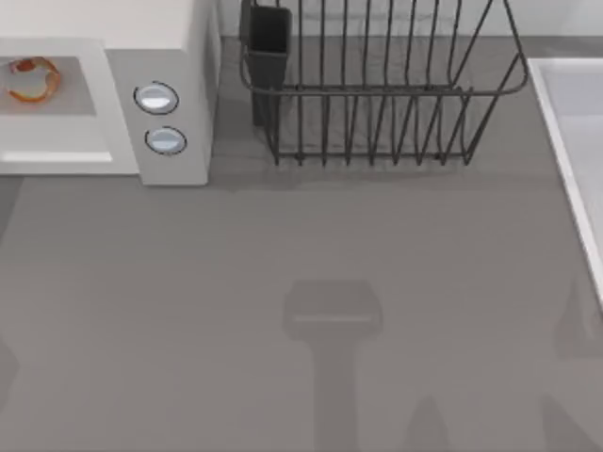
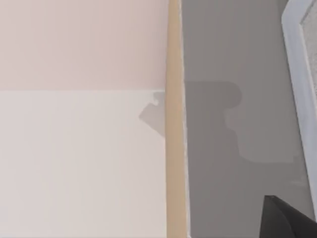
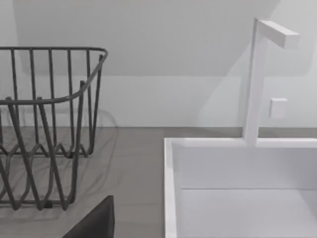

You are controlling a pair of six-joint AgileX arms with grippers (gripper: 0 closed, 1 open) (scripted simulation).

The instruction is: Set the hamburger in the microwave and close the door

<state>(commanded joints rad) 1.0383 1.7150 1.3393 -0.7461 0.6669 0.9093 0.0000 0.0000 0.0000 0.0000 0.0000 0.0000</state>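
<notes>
With the hamburger (image 1: pixel 34 79) already inside the microwave (image 1: pixel 179 56), the closing push needs care, though I cannot tell either gripper's state.

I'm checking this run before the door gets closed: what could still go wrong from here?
1. The hamburger already lies in the microwave cavity, well back from its front lip; a door pushed too hard might still jolt it.
2. The wire rack stands close beside the microwave, so an arm reaching in from that side might snag its bars.
</notes>
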